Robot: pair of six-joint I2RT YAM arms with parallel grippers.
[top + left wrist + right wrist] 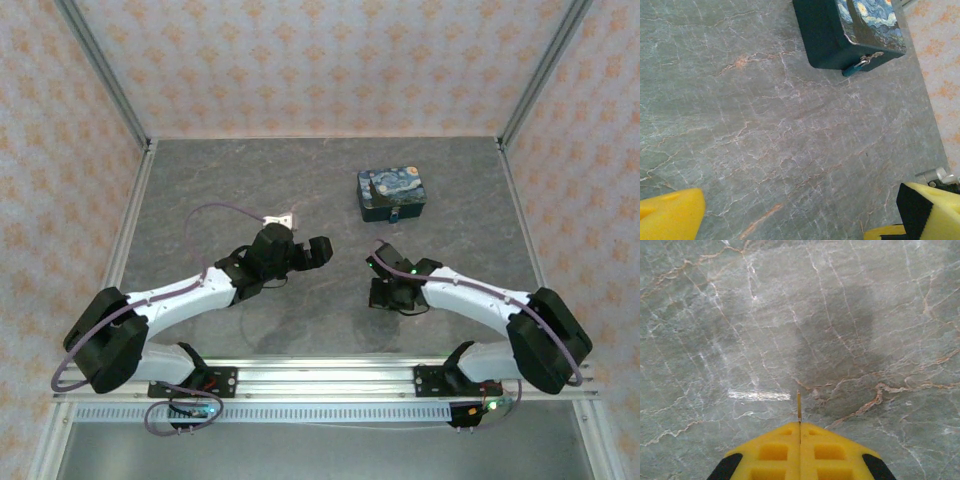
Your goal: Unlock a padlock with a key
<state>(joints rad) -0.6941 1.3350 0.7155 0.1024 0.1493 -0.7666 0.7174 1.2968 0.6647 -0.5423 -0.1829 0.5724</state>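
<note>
Grey marble table (pixel 250 180) bore the padlock (pixel 397 214) on the tin (pixel 392 190), near face, just beyond the nearer right gripper (pixel 800 426), clamped on the key (pixel 799 407), blade pointing forward; left gripper (pixel 800 220) gaped.

Grey veined stone-look table (pixel 740 315) shines faintly; the thin key (pixel 799 407) looks metallic.

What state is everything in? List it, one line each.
key: gripped, tip sticking out.
right claw: shut on the key.
left claw: open, holding nothing.
tin: lid shut.
padlock: hanging from the tin's clasp, shackle looks closed.
</note>
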